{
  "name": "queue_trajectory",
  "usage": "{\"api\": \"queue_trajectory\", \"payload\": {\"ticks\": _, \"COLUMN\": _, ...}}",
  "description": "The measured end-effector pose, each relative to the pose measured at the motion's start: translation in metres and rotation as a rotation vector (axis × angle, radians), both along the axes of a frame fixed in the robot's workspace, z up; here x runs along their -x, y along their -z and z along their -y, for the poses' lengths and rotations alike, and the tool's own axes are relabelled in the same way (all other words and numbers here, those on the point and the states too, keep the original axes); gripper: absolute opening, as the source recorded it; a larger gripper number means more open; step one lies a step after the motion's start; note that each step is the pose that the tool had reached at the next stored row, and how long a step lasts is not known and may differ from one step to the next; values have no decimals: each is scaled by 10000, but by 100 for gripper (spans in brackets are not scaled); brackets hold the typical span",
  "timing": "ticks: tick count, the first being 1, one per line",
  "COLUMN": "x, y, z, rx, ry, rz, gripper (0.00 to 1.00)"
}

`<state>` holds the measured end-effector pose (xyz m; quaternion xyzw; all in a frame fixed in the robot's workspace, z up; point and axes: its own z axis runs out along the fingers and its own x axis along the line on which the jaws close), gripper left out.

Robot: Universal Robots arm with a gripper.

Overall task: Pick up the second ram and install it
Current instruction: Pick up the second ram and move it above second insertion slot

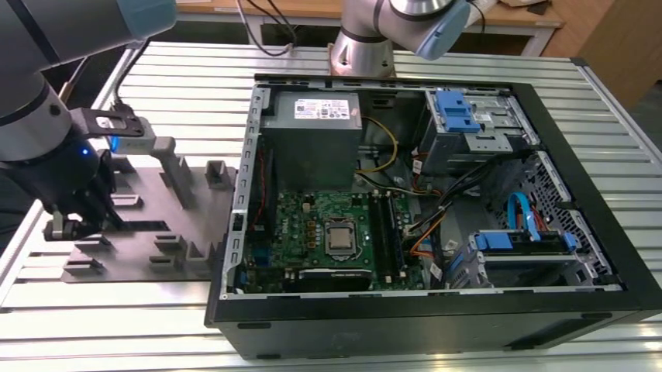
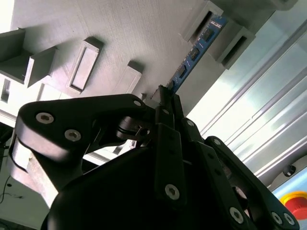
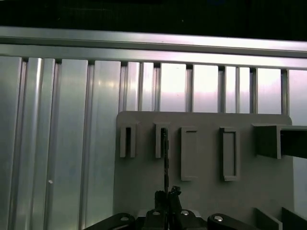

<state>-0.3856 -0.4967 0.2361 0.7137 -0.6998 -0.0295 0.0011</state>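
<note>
The hand (image 2: 165, 98) is closed on the second ram (image 2: 194, 50), its two fingers pinched together over the stick's near end. In the exterior view the hand (image 1: 64, 226) hangs low over the gray tray (image 1: 176, 232), which lies on the slatted metal surface (image 1: 104, 310) near the edge on the exterior view's left. The open computer case (image 1: 414, 325) sits just beside the tray, with the green motherboard (image 1: 321, 225) on its floor.

The ram is held on edge just above the tray (image 2: 120, 28). Its blue face and row of dark chips show in the second wrist view. Its long axis runs straight away from the hand, and its far end hangs above two raised gray blocks (image 2: 235, 38) close to a corner of the tray.

In the first wrist view the ram (image 3: 165, 163) appears edge-on as a thin dark line. It leads from the hand (image 3: 168, 194) to a pair of blocks (image 3: 160, 140) just short of the tray's (image 3: 134, 187) far edge. This line is parallel to the tray's nearest side edge and to the slats of the surface (image 3: 72, 120)
</note>
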Motion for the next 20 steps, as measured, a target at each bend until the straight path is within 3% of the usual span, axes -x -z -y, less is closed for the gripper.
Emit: {"api": "queue_trajectory", "payload": {"ticks": 20, "x": 0, "y": -271, "z": 0, "rx": 0, "ry": 0, "rz": 0, "gripper": 14}}
